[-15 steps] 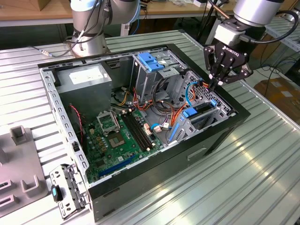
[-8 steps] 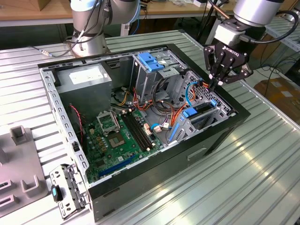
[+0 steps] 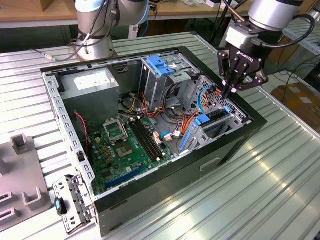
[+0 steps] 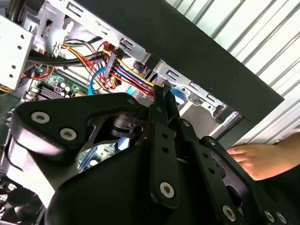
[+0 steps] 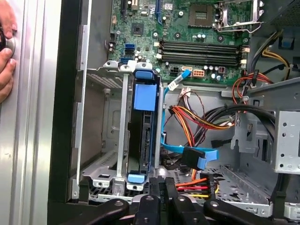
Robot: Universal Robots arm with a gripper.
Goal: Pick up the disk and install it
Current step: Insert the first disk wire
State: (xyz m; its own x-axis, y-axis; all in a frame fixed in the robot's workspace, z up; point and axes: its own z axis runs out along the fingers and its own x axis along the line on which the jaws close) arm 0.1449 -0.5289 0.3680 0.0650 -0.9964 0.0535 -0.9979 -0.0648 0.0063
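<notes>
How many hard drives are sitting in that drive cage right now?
1. The disk stands in the drive cage bay nearer the cables; the bay toward the case wall looks empty. Others may be hidden.

Disk (image 5: 143,136): flat rectangular drive, dark body, blue plastic carrier with blue tabs at both ends. Stands on edge, seated in a slot of the metal drive cage (image 5: 101,140) inside the open computer case; in the exterior view (image 3: 212,119) near the case's right wall.
</notes>
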